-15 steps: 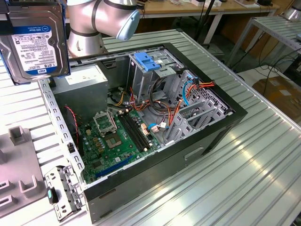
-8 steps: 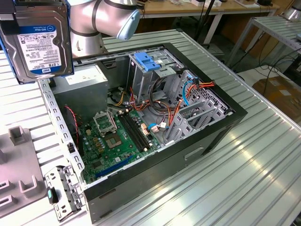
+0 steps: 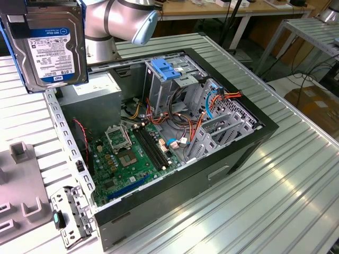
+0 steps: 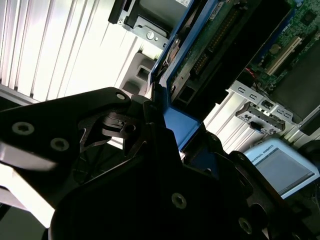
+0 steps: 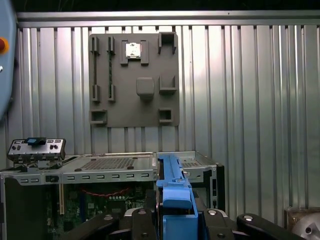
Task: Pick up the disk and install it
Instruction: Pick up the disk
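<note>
The disk (image 3: 47, 45) hangs high at the exterior view's left, above the back corner of the open computer case (image 3: 254, 132), label facing out with its blue band on top. In both wrist views my gripper (image 5: 175, 215) is shut on the disk's blue carrier end (image 5: 175, 185), with one black finger (image 5: 140, 220) on each side. The second wrist view shows the gripper (image 4: 170, 130) clamping the blue carrier (image 4: 177, 125), with the disk's circuit-board underside (image 4: 210, 45) reaching away from it. Inside the case stands a metal drive cage topped by a blue latch (image 3: 167, 69).
The case lies open on a ribbed metal table (image 3: 296, 185), with its motherboard (image 3: 132, 153), grey power supply (image 3: 95, 95) and loose cables (image 3: 212, 98). A grey fixture plate (image 3: 21, 196) lies at the exterior view's left. The arm's silver body (image 3: 122, 18) is behind the case.
</note>
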`<move>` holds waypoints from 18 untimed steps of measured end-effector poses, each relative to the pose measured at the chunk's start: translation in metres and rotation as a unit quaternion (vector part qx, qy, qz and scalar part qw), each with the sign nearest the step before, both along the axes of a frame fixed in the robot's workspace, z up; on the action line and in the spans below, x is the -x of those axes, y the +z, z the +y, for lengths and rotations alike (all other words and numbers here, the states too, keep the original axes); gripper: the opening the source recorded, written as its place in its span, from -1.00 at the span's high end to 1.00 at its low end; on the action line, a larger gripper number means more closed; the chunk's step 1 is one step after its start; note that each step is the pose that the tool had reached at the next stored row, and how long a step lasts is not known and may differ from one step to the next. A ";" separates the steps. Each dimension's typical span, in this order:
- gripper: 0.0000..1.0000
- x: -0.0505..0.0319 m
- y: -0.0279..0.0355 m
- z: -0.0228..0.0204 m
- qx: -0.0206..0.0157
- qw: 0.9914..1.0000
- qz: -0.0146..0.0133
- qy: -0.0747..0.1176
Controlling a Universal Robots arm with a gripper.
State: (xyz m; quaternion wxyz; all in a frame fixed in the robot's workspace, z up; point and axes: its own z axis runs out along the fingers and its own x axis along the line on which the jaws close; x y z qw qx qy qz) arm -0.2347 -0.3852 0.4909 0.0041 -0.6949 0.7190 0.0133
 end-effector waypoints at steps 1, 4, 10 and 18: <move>0.25 -0.0013 0.0000 -0.0001 0.000 1.000 0.000 0.000; 0.25 -0.0059 0.0000 -0.0003 0.000 1.000 0.000 0.000; 0.25 -0.0098 0.0000 -0.0005 0.000 1.000 0.000 0.000; 0.25 -0.0099 0.0000 -0.0005 0.000 1.000 0.000 0.000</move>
